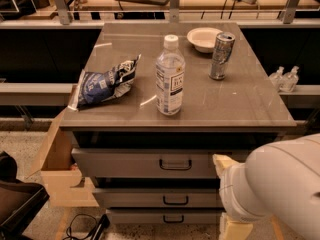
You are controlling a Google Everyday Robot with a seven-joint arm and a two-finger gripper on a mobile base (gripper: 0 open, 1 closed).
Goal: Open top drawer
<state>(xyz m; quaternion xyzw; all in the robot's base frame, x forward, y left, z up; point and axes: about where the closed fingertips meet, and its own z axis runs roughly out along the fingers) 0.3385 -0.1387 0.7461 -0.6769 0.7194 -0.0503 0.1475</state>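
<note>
The top drawer is the widest grey front, just under the tabletop, with a dark loop handle at its centre. It looks pushed in, and its inside is hidden. Two shorter drawer fronts sit below it. My gripper shows as a cream-coloured tip at the end of the bulky white arm. It is in front of the right part of the top drawer front, to the right of the handle and apart from it. The arm hides much of the gripper.
On the grey tabletop stand a water bottle, a chip bag, a can and a white bowl. A cardboard box stands left of the cabinet. A dark chair is at the lower left.
</note>
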